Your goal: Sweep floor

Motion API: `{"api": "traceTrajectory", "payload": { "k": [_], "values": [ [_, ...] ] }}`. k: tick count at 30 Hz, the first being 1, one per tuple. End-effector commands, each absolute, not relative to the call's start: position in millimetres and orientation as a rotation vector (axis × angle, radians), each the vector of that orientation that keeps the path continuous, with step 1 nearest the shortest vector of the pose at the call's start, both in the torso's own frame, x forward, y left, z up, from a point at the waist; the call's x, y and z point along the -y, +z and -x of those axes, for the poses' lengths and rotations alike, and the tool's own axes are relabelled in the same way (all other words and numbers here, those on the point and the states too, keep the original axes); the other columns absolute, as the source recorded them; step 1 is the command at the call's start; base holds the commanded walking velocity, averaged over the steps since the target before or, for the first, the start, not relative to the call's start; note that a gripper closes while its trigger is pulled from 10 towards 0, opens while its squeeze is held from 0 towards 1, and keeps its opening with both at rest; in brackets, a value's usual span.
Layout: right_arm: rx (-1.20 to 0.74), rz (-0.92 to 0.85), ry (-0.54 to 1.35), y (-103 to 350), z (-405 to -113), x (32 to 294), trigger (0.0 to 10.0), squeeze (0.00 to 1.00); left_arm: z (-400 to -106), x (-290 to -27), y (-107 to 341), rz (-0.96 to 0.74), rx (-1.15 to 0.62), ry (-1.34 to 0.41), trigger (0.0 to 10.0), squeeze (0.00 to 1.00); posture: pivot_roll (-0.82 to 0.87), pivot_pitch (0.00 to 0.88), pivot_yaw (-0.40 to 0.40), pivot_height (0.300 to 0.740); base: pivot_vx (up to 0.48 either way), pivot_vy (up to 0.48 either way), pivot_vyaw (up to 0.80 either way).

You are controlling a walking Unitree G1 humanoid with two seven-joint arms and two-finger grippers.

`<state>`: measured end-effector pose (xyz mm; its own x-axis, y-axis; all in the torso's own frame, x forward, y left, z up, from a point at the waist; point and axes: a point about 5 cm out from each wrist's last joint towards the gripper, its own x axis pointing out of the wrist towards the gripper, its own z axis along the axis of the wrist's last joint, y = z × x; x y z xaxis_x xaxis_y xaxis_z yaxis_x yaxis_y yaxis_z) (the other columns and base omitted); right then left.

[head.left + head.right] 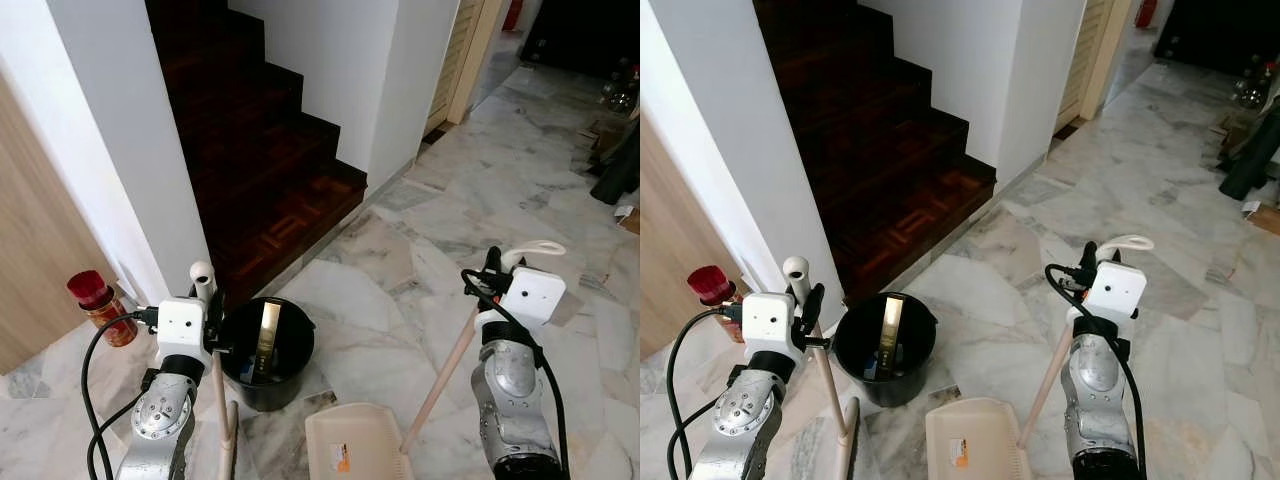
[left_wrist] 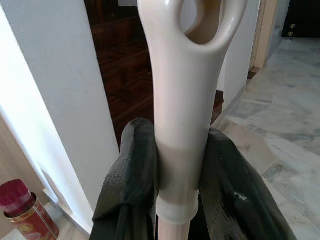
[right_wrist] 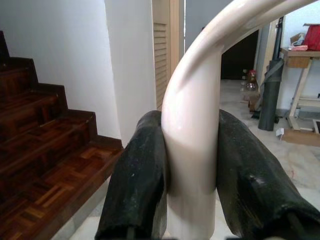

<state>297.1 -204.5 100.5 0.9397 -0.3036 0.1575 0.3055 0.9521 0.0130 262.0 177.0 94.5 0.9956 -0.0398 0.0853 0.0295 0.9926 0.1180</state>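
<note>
The robot is getting ready to sweep. The left gripper (image 2: 182,185) is squeezing its jaws tight around the cream broom handle (image 2: 182,100). The right gripper (image 3: 192,185) is squeezing its jaws around the cream dustpan handle (image 3: 192,125). The dustpan (image 1: 350,440) is sitting flat on the marble floor (image 1: 480,200), just beside a black bucket (image 1: 265,350) near the dark wooden stairs (image 1: 260,160). Next, I think, the broom needs to push dirt toward the dustpan's open edge.

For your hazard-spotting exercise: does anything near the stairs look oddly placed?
Yes. A black bucket sits on the marble floor right at the foot of the wooden stairs, and a red-lidded jar stands on the floor by the wall.
</note>
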Motion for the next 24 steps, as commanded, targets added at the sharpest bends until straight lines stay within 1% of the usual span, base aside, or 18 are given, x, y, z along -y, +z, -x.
{"api": "traceTrajectory", "payload": {
  "k": [1, 24],
  "values": [
    [0.193, 0.002, -0.302, 107.7, -300.6, 203.0, 10.0, 0.00, -262.6, -176.6, 99.7, -0.114, 0.125, -0.030, 10.0, 0.00, 0.08, 0.028, -0.042, 0.740, -0.277, 0.000, 0.00],
    [0.186, -0.002, -0.297, 107.1, -303.3, 202.3, 10.0, 0.00, -262.8, -174.0, 101.0, -0.103, 0.137, -0.036, 10.0, 0.00, 0.08, 0.029, -0.045, 0.740, -0.290, 0.000, 0.00]
  ]
}}
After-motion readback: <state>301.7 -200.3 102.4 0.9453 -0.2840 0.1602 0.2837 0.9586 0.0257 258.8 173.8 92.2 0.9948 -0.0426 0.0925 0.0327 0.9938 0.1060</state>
